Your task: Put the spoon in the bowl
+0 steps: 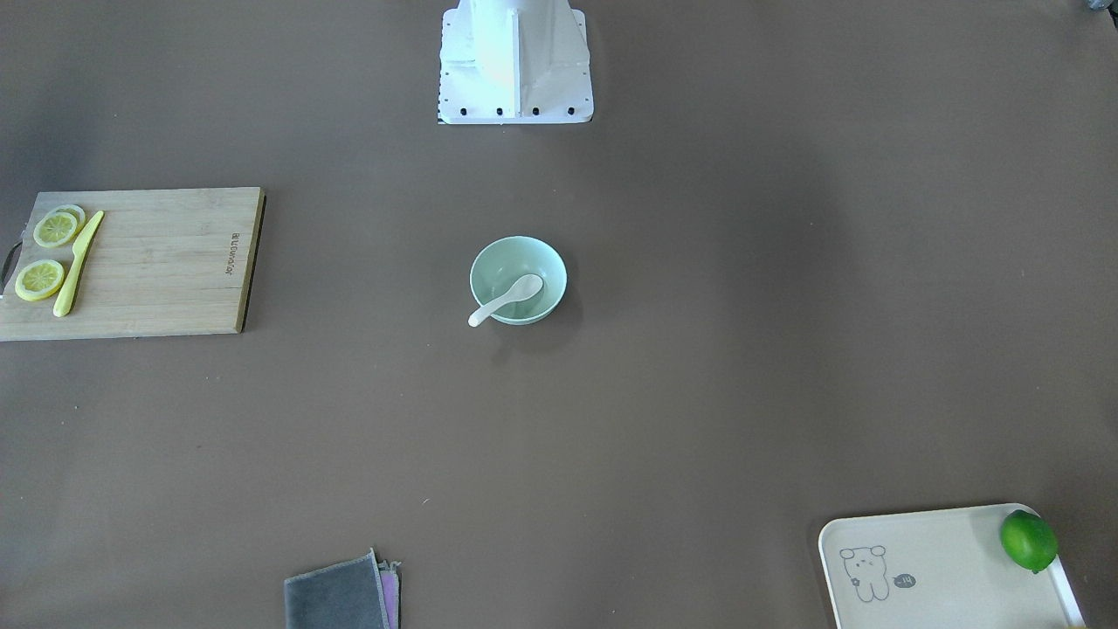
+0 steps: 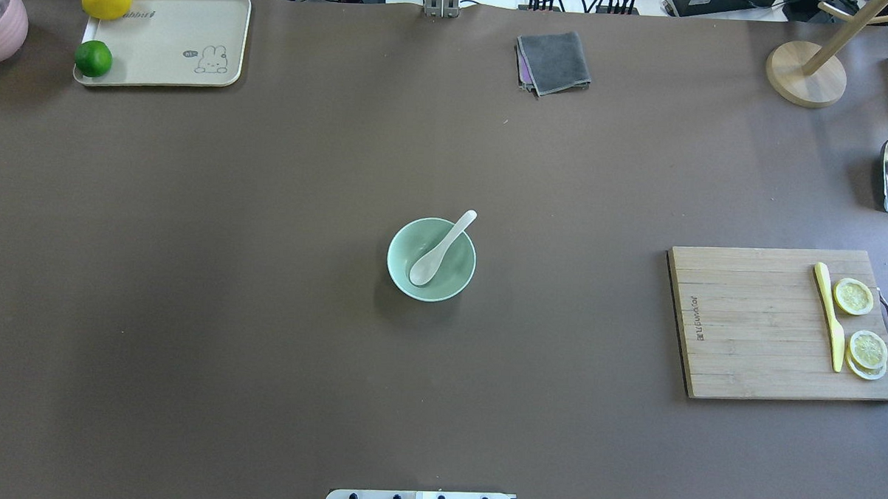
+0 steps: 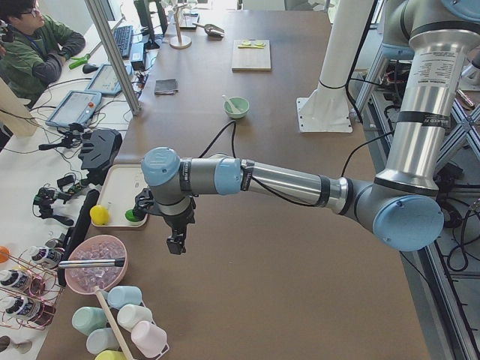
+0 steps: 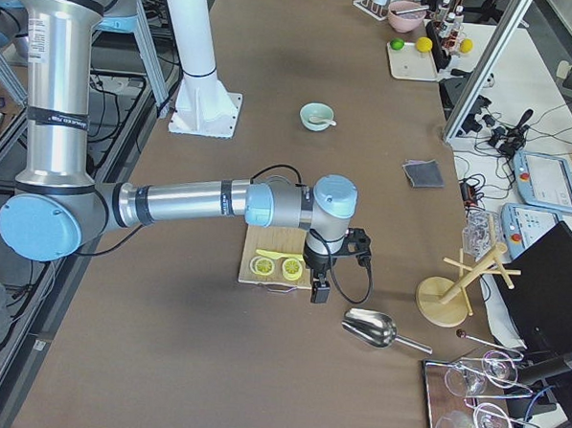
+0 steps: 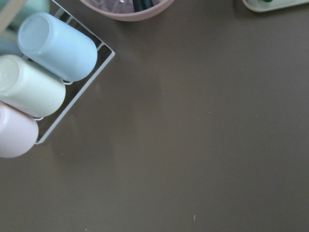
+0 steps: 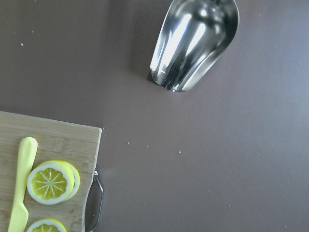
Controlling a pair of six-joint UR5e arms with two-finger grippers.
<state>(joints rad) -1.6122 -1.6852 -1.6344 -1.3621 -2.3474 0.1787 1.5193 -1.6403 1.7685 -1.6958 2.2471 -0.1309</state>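
Observation:
The mint-green bowl stands at the table's middle, also in the front-facing view. The white spoon lies in it, scoop on the bowl's inside and handle resting over the rim. The left gripper hangs over the table's left end, near the pink bowl, far from the mint-green bowl. The right gripper hangs by the cutting board's outer end, far from the bowl. Both grippers show only in the side views, so I cannot tell whether they are open or shut.
A wooden cutting board with lemon slices and a yellow knife lies at the right. A cream tray holds a lime and a lemon at the far left. A grey cloth, a metal scoop and a cup rack stand around.

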